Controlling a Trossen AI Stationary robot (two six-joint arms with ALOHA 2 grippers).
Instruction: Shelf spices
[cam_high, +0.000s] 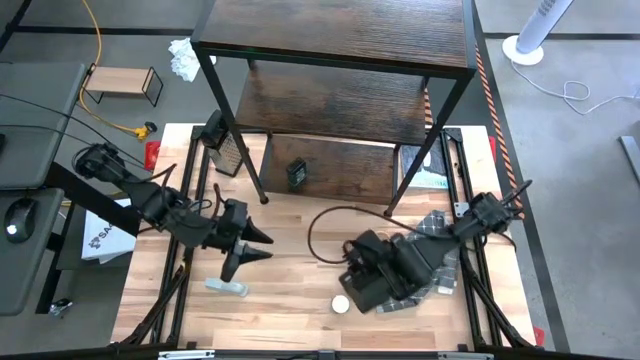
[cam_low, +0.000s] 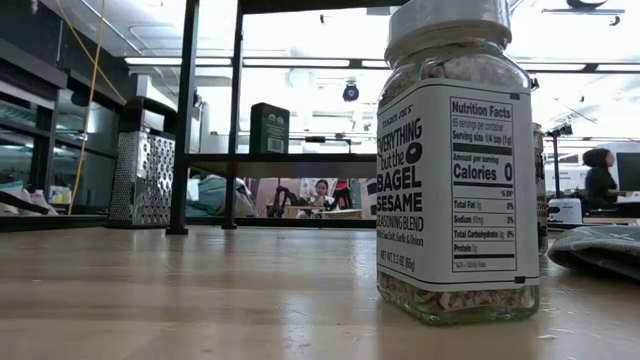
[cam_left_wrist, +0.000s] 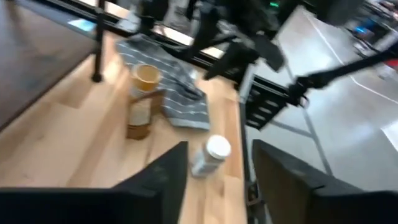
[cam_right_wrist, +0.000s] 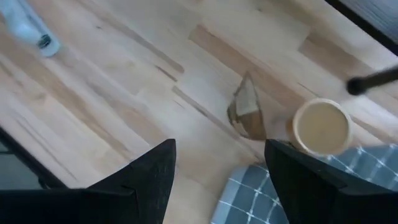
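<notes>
The shelf (cam_high: 340, 100) stands at the table's far side, and a dark jar (cam_high: 297, 172) stands on its lowest board (cam_low: 280, 158). A white-capped jar (cam_high: 341, 303) stands upright on the table near the front edge, close up in the low view (cam_low: 455, 170). A tan-lidded brown jar (cam_left_wrist: 142, 99) stands next to a striped cloth (cam_left_wrist: 171, 96). My left gripper (cam_high: 268, 247) hovers open at the table's left middle, pointing toward the right side, nothing between its fingers (cam_left_wrist: 219, 149). My right gripper (cam_high: 352, 268) hangs open above the table beside the tan-lidded jar (cam_right_wrist: 320, 127), holding nothing.
A metal box grater (cam_high: 225, 150) stands by the shelf's left front leg. A clear flat plastic object (cam_high: 228, 287) lies on the table below my left gripper. A black cable (cam_high: 320, 225) loops across the table's middle. The cloth (cam_high: 435, 245) lies under my right arm.
</notes>
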